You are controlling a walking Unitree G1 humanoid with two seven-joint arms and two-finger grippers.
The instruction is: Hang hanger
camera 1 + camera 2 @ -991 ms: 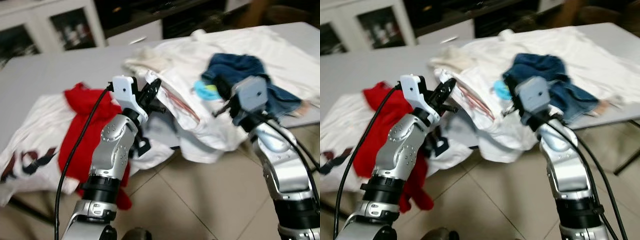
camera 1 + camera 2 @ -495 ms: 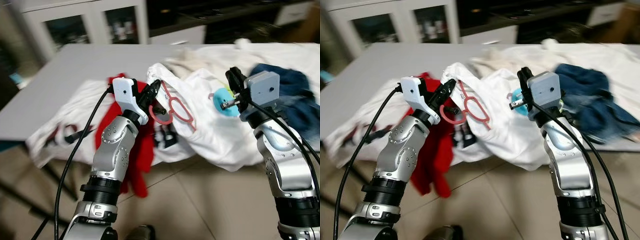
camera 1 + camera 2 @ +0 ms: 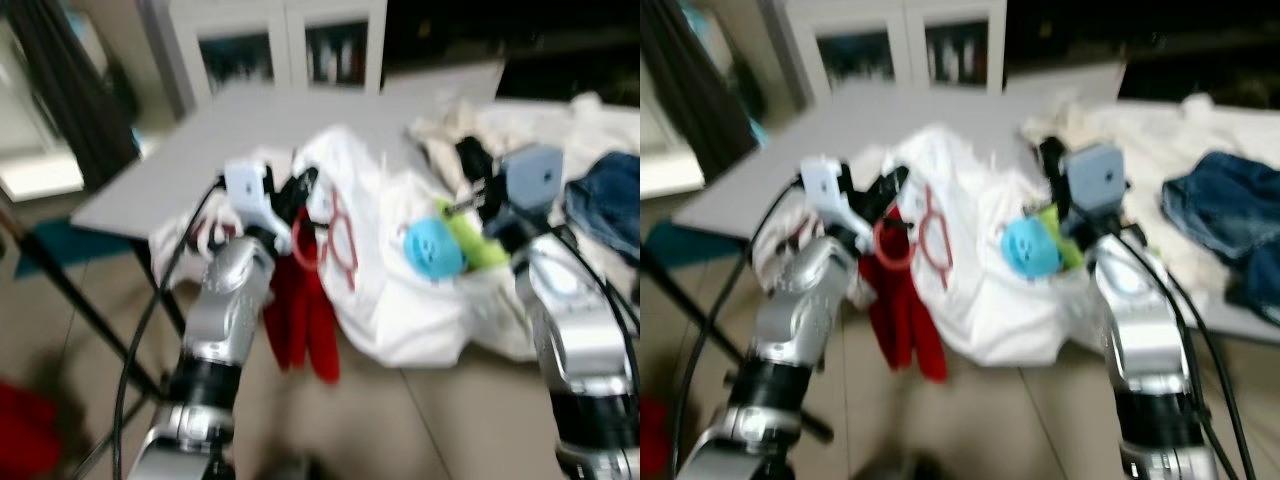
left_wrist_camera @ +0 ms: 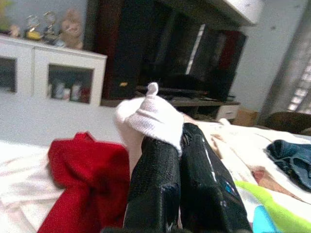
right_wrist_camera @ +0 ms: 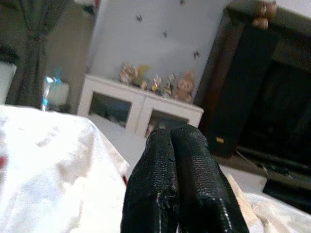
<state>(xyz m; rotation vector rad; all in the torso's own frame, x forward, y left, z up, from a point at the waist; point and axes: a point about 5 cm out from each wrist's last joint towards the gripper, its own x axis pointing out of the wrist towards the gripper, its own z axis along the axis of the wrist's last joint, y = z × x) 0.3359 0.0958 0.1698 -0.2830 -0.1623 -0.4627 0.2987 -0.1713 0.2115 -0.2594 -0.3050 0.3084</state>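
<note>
Left eye view is blurred, but I can make out my left claw (image 3: 300, 188) raised over the near edge of the grey bench (image 3: 250, 110), its two black fingers (image 4: 160, 179) pressed together and pinching a fold of the white shirt (image 3: 400, 290). My left wrist view confirms this: a bunched tuft of white cloth sits caught between the fingertips. A red hanger (image 3: 305, 250) shows just below that claw, its hook looping against the shirt's front, beside the red printed outline on the fabric; I cannot tell whether the claw is touching the hanger itself. The shirt hangs off the bench edge between my two arms, with a blue and green print (image 3: 440, 248) on its right half. A red garment (image 3: 300, 315) dangles off the bench just under my left forearm. My right claw (image 5: 177, 138) is held up at the shirt's right side, its fingers closed flat against each other with nothing between them, white cloth lying below them. Blue jeans (image 3: 1220, 205) are heaped on the bench well to the right, among more pale laundry. Behind the bench stands a white cabinet (image 3: 890, 45) with glass doors, and a dark curtain (image 3: 60, 90) hangs at the far left.
</note>
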